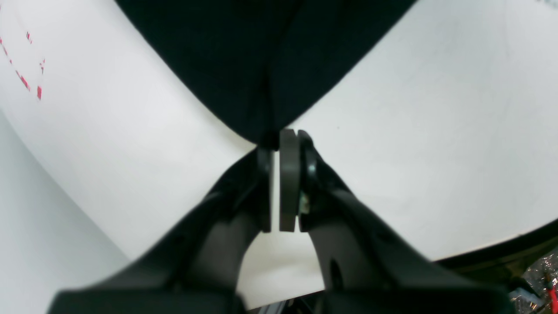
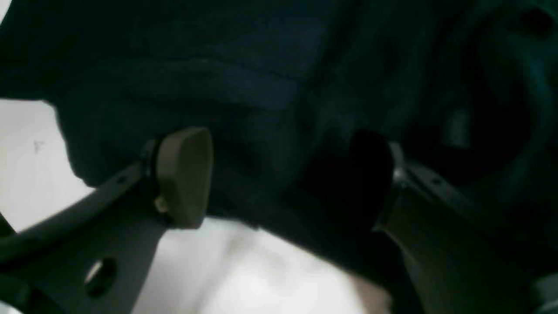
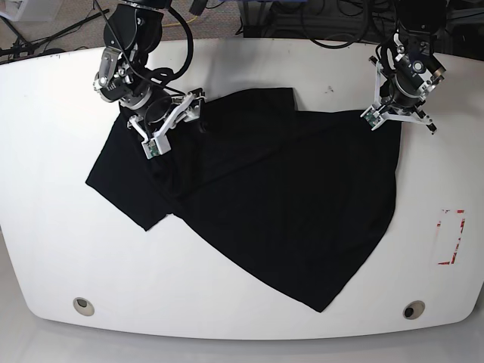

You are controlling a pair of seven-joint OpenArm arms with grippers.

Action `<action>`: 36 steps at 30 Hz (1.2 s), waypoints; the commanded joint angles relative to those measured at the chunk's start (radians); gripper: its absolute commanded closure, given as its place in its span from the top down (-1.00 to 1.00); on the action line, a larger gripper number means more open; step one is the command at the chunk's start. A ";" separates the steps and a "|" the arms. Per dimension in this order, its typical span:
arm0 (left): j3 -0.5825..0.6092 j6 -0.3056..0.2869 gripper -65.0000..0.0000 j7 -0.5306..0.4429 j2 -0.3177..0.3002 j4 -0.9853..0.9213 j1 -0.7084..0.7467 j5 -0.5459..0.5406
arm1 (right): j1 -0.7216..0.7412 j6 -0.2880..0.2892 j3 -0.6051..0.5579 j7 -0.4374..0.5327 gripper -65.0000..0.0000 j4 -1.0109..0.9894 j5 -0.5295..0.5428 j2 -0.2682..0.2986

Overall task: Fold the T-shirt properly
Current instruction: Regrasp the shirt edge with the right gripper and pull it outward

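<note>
- The T-shirt point(image 3: 272, 204) lies spread but crooked on the white worktop point(image 3: 45, 151), its long axis running from about 10 o'clock down to 5 o'clock in the base view; a sleeve juts out at 8 o'clock and the hem corner points to 5 o'clock.
- The left pincer point(image 3: 376, 115) sits at the shirt's 2 o'clock corner, its jaws closed on the cloth tip; from there the rest of the shirt runs off toward 7 o'clock.
- The right pincer point(image 3: 168, 121) stands at the 10 o'clock end, jaws wide apart, over bunched cloth near the neck; I judge it the arm that has yet to take hold (its end of the shirt looks the more rumpled).
- The coming move likely turns on this: the two pincers mark one edge running roughly 9 to 3 o'clock, with the body of the shirt on the near side.
- The left wrist view shows the pinch itself, the left pincer point(image 1: 274, 137) gripping a black point of T-shirt point(image 1: 261, 56), which the base view leaves too small to tell.
- The right wrist view shows the right pincer point(image 2: 287, 174) straddling a fold of T-shirt point(image 2: 270, 87), though whether the pads touch cloth is unclear in the dark.
</note>
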 commanded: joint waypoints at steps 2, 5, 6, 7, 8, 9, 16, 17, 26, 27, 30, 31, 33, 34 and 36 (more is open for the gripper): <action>-0.005 0.006 -1.00 -0.007 -0.008 0.015 -0.006 0.003 | -0.019 0.001 -0.036 -0.013 0.45 0.096 0.023 0.007; -0.005 0.006 -1.00 -0.007 -0.008 0.015 -0.006 0.003 | -0.020 0.000 -0.044 -0.014 0.45 0.107 0.012 0.006; -0.005 0.006 -1.00 -0.007 -0.008 0.015 -0.006 0.003 | -0.014 0.000 -0.044 -0.013 0.45 0.092 0.012 0.006; -0.005 0.006 -1.00 -0.007 -0.008 0.015 -0.006 0.003 | -0.008 0.000 -0.044 -0.011 0.45 0.060 0.012 0.006; -0.005 0.006 -1.00 -0.007 -0.008 0.015 -0.006 0.003 | 0.010 0.000 -0.044 -0.010 0.45 0.037 0.012 0.007; -0.005 0.006 -1.00 -0.007 -0.008 0.015 -0.006 0.003 | 0.026 0.000 -0.044 -0.002 0.45 0.010 0.011 0.007; -0.007 0.006 -1.00 -0.007 -0.008 0.015 -0.005 0.003 | 0.112 -0.002 -0.044 0.032 0.45 -0.140 0.012 0.024; -0.007 0.006 -1.00 -0.007 -0.008 0.015 -0.005 0.003 | 0.116 -0.002 -0.044 0.032 0.45 -0.141 0.014 0.024; -0.007 0.006 -1.00 -0.007 -0.008 0.015 -0.005 0.003 | 0.133 -0.002 -0.045 0.032 -0.42 -0.143 0.021 -0.008; -0.007 0.006 -1.00 -0.007 -0.008 0.015 -0.005 0.003 | 0.135 -0.002 -0.045 0.032 -0.61 -0.146 0.017 -0.010; -0.007 0.006 -1.00 -0.007 -0.008 0.015 -0.008 0.003 | 0.139 -0.002 -0.049 0.032 -1.00 -0.186 0.023 -0.013; -0.007 0.006 -1.00 -0.007 -0.008 0.015 -0.012 0.003 | 0.141 -0.002 -0.049 0.032 -1.00 -0.194 0.023 -0.014; -0.005 0.006 -1.00 -0.007 -0.008 0.015 -0.026 0.003 | 0.145 -0.002 -0.047 0.032 -1.00 -0.189 0.023 -0.016; -0.005 0.006 -1.00 -0.007 -0.008 0.015 -0.031 0.003 | 0.142 -0.002 -0.047 0.032 -1.00 -0.169 0.023 -0.016; -0.005 0.006 -1.00 -0.007 -0.008 0.015 -0.032 0.003 | 0.127 -0.002 -0.045 0.029 -1.00 -0.117 0.023 -0.016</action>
